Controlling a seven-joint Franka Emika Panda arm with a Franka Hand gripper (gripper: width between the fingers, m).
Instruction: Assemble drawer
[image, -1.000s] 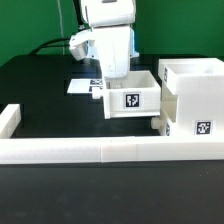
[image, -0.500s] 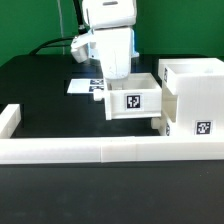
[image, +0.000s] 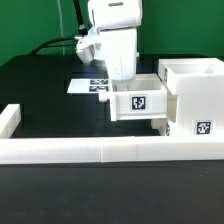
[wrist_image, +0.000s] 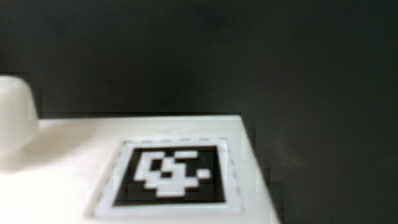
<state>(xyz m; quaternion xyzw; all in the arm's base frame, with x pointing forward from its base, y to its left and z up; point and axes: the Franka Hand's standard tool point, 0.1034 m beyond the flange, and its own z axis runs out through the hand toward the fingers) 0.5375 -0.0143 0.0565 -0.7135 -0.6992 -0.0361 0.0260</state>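
Note:
The white drawer box, open on top with a black tag on its front, is held above the black table against the left side of the taller white drawer housing. My gripper reaches down at the box's far left corner. Its fingertips are hidden behind the box wall, but it is closed on the box. A second white drawer part sticks out low from the housing. In the wrist view a blurred white shape sits at the edge.
The marker board lies on the table behind the gripper, and the wrist view shows one tag on a white drawer part. A long white fence runs along the front, with a short arm at the exterior view's left.
The drawer box and my gripper have shifted together toward the exterior view's right, closer against the housing.

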